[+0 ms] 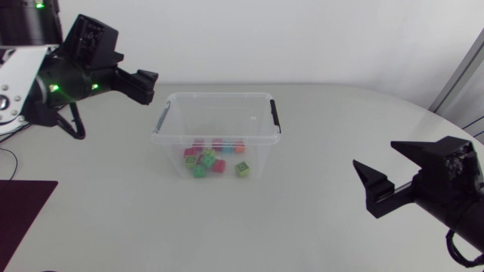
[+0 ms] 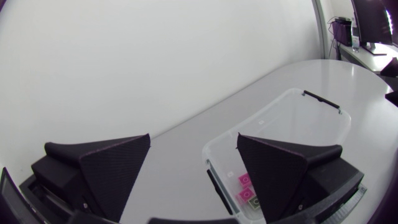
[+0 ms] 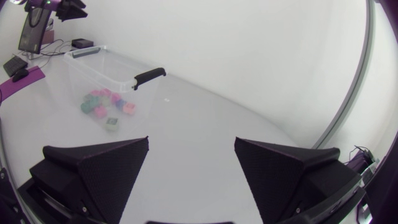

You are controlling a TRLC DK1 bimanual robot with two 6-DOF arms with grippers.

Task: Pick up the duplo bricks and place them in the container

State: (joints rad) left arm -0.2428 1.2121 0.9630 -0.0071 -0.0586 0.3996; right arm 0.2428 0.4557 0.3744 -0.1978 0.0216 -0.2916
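Your left gripper (image 2: pixel 194 137) and right gripper (image 3: pixel 191 140) are wide open, holding nothing; bump the box (image 1: pixel 216 95) and bricks (image 1: pixel 214 158) could spill.

Both end effectors (image 2: pixel 193 135) (image 3: pixel 191 139) wide open

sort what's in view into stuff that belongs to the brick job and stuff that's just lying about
Belongs to the job:
- clear container
- duplo bricks, lying inside the container
- left tool, open and empty
- right tool, open and empty

Just lying about:
- dark mat, near the left arm's side of the table
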